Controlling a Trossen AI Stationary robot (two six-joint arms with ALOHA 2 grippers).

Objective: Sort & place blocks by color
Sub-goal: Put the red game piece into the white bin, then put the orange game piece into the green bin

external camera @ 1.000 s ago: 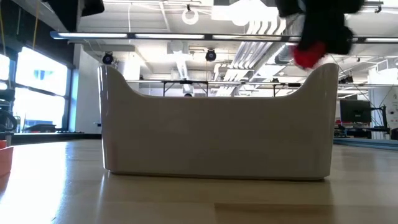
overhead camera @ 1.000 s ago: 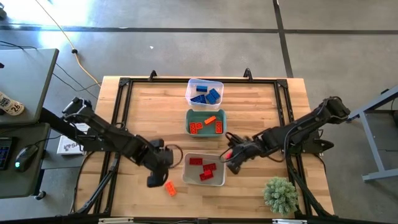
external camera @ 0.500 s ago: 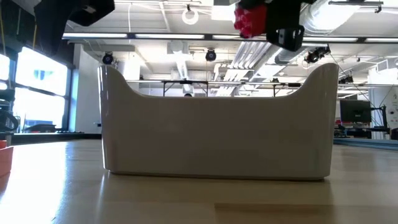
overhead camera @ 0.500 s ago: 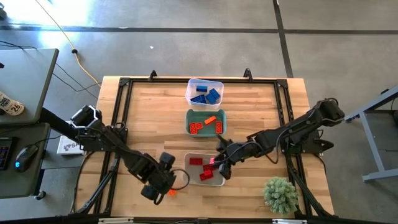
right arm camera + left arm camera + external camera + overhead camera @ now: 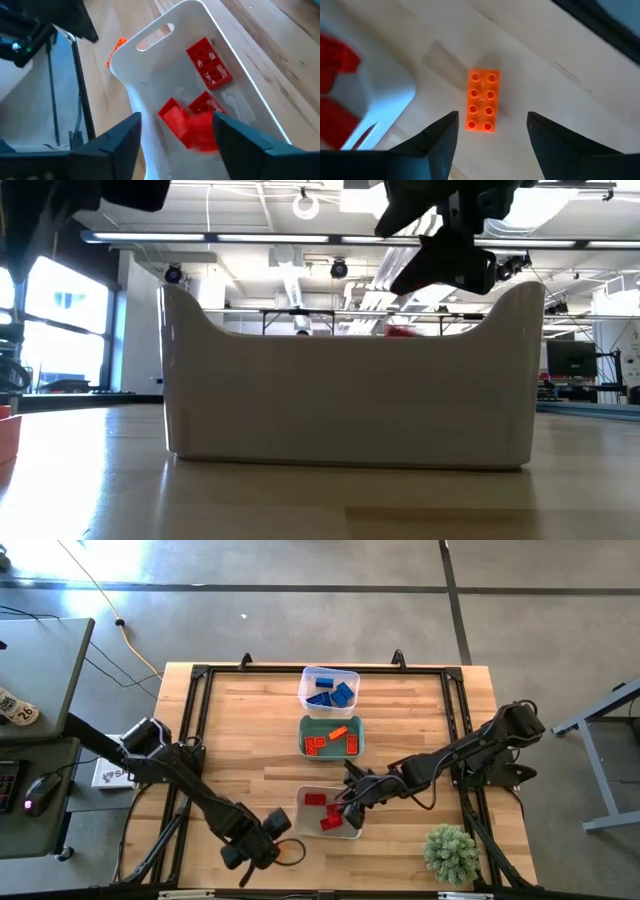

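Note:
An orange brick [image 5: 482, 100] lies flat on the table, studs up, left of the white bin [image 5: 352, 831]. My left gripper [image 5: 492, 120] hangs open just above it, pointing steeply down, a finger on each side without touching it. In the high view this gripper [image 5: 255, 848] covers the brick. My right gripper [image 5: 345, 813] stands open over the white bin, which holds several red bricks [image 5: 208, 64]. One red brick [image 5: 400, 330] shows at the bin's rim, below the right gripper [image 5: 445, 255] and clear of it; it is blurred in the right wrist view [image 5: 200, 131].
A teal bin [image 5: 305, 737] with orange bricks sits behind the white one. Farther back a clear bin [image 5: 329, 672] holds blue bricks. A small green plant [image 5: 450, 852] stands at the near right corner. Black frame rails [image 5: 190, 730] run along the table's edges.
My right gripper has carried a red brick leftward over the white bin, tipped down and opened; the brick has left the fingers and drops into the bin. My left gripper has gone toward the near edge and down, rolling about its axis, and now hangs over the orange brick.

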